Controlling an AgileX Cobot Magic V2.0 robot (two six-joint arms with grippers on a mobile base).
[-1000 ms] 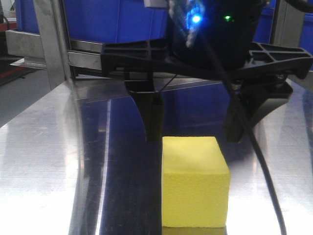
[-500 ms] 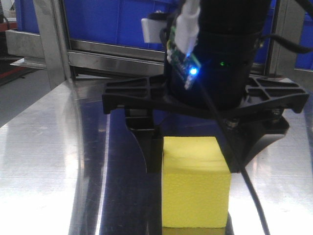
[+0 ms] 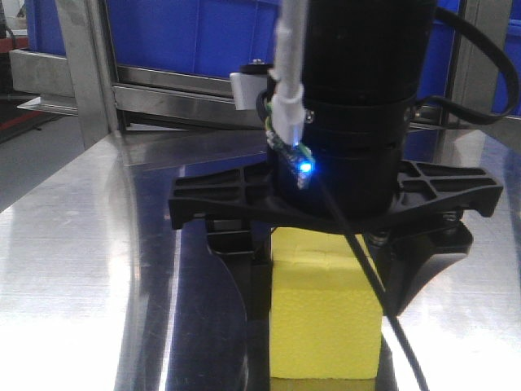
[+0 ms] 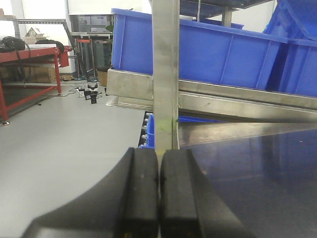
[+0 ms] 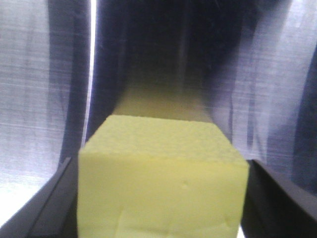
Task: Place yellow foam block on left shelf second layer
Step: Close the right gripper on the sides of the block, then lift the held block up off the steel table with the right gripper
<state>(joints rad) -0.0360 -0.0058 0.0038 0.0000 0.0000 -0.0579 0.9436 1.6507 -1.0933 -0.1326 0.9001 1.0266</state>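
The yellow foam block [image 3: 326, 326] stands on the shiny steel table [image 3: 73, 261], near its front edge. My right gripper [image 3: 326, 314] has come straight down over it and is open. One black finger [image 3: 254, 293] stands close by the block's left face and the other by its right face. In the right wrist view the block [image 5: 163, 183] fills the space between the two dark fingers of the right gripper [image 5: 163, 208]; I cannot tell whether they touch it. My left gripper [image 4: 159, 198] is shut with nothing in it, pointing at a shelf post [image 4: 166, 74].
Blue plastic bins [image 4: 223, 49] sit on a sloping metal shelf rail [image 4: 237, 101] behind the table. A steel upright [image 3: 81, 65] rises at the back left. A red workbench [image 4: 29, 52] stands across grey floor to the left.
The right gripper has come down over the block, so its fingers now flank the block's sides instead of hanging behind its top. The block has not moved.
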